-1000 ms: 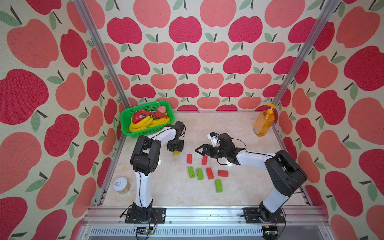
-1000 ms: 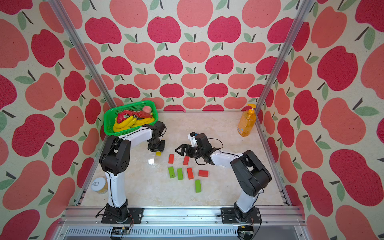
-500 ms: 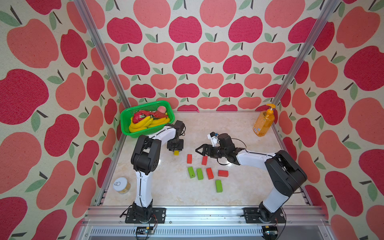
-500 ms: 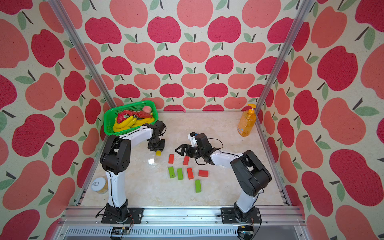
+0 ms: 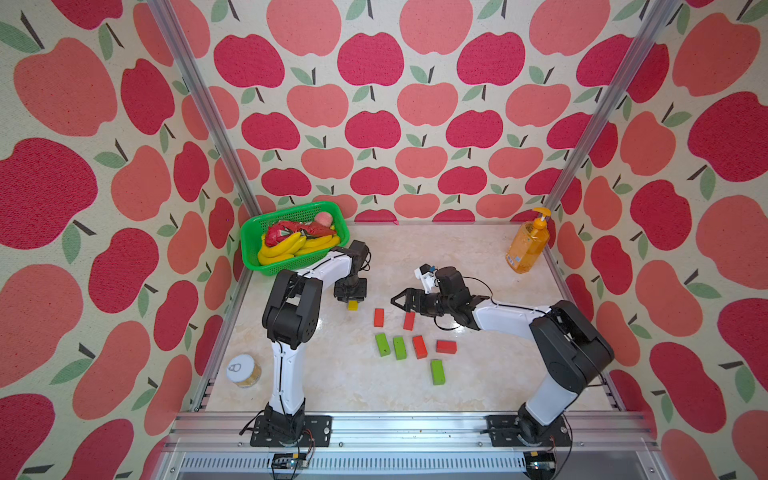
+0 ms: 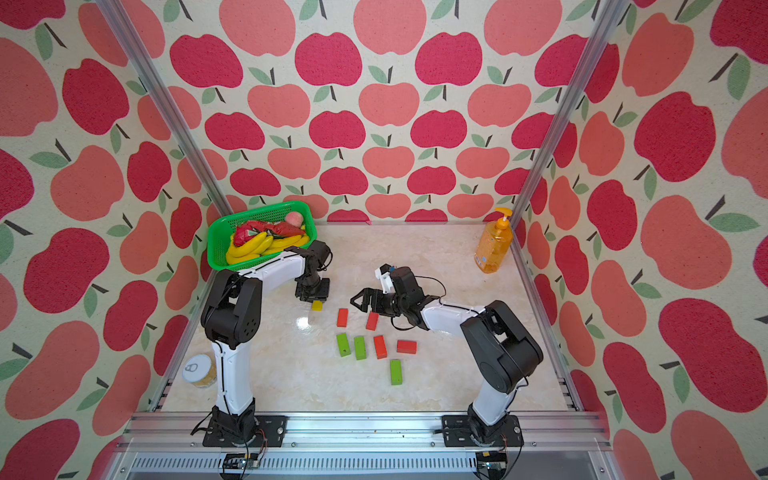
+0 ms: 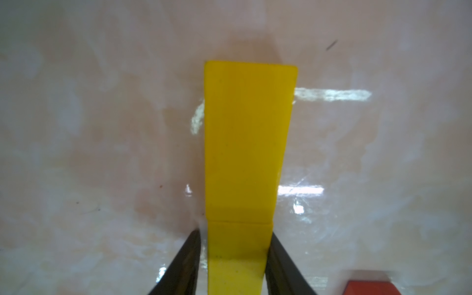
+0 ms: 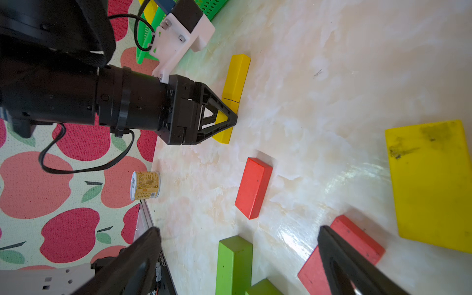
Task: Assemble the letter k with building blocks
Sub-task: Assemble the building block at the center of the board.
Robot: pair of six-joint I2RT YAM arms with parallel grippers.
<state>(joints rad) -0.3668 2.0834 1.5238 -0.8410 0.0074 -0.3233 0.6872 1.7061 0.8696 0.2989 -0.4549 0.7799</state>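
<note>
My left gripper is part open around a yellow brick that lies on the table. It sits end to end with a second yellow brick, and the two form a straight bar. In both top views only the first brick's end shows under the left gripper. My right gripper hovers open over two red bricks, holding nothing. Nearer the front lie two green bricks, two red ones and a third green.
A green basket of bananas stands at the back left, just behind the left arm. An orange soap bottle is at the back right and a tin can at the front left. A smudged yellow face is close to the right wrist camera.
</note>
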